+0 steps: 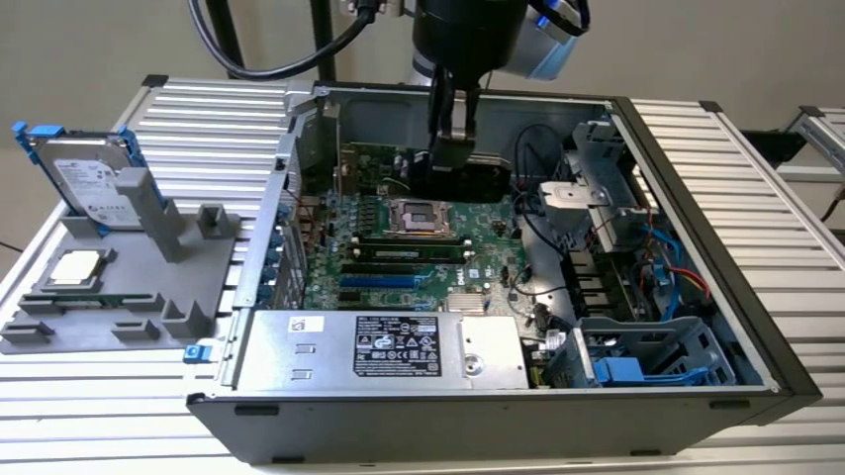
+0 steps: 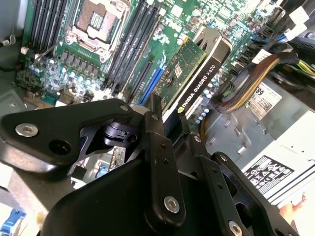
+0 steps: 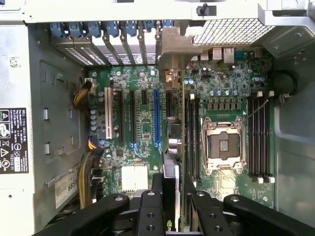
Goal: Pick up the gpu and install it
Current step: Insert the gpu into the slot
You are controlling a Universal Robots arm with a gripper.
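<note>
Holding the gpu (image 1: 465, 170) above the motherboard (image 1: 396, 259) inside the open computer case (image 1: 687, 247), with the gripper (image 1: 453, 139) reaching down from the arm in the exterior view. Fingers (image 2: 162, 147) pinched on the card's upper edge in the second wrist view, one on each side of it, the gpu (image 2: 189, 81) slanting away from them with its green board face and black shroud both showing. Seen edge-on in the first wrist view as a thin green line, gpu (image 3: 182, 123) running between the blue expansion slot (image 3: 156, 118) and the empty CPU socket (image 3: 221, 145), just beside the memory slots (whether the card's lower edge touches the board cannot be told). Silver bracket end pointing toward the case's rear slot covers (image 3: 106, 42) in that view. Power supply (image 1: 383, 348) lying along the near side of the case in the exterior view, bundled cables (image 2: 251, 78) close to the card in the second wrist view. Off to the exterior view's left, on a grey fixture tray (image 1: 133, 297), a hard drive (image 1: 90, 183) in a blue frame standing tilted and a small square CPU chip (image 1: 73, 269) lying flat, both well apart from the case.
</note>
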